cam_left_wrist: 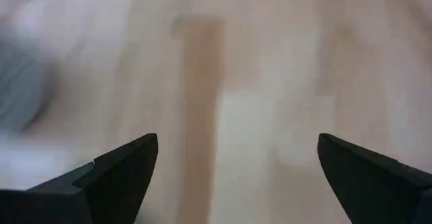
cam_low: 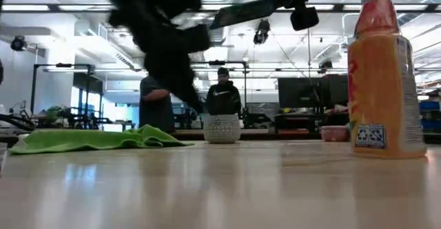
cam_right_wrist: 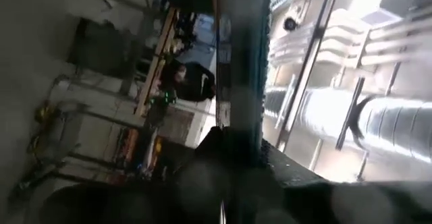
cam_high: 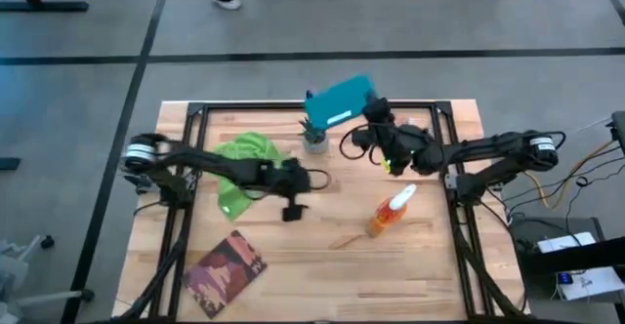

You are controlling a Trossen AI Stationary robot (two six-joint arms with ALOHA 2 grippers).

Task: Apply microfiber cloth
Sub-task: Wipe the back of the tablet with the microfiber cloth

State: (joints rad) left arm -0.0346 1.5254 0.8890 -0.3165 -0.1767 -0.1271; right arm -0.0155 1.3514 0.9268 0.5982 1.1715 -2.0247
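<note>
Right hand [cam_high: 363, 109] pinches the teal tablet [cam_high: 339, 101], holding it tilted up off the counter [cam_high: 322, 236] at the far side, likely presenting its face for wiping. Left hand [cam_high: 292, 210], fingers spread and empty, hovers mid-counter just right of the lime microfiber cloth [cam_high: 241, 166], which lies crumpled, not yet picked up

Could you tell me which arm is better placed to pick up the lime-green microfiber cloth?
Left, probably: the left gripper is open and empty near the lime-green microfiber cloth, while the right gripper holds up the teal flat tablet.
</note>
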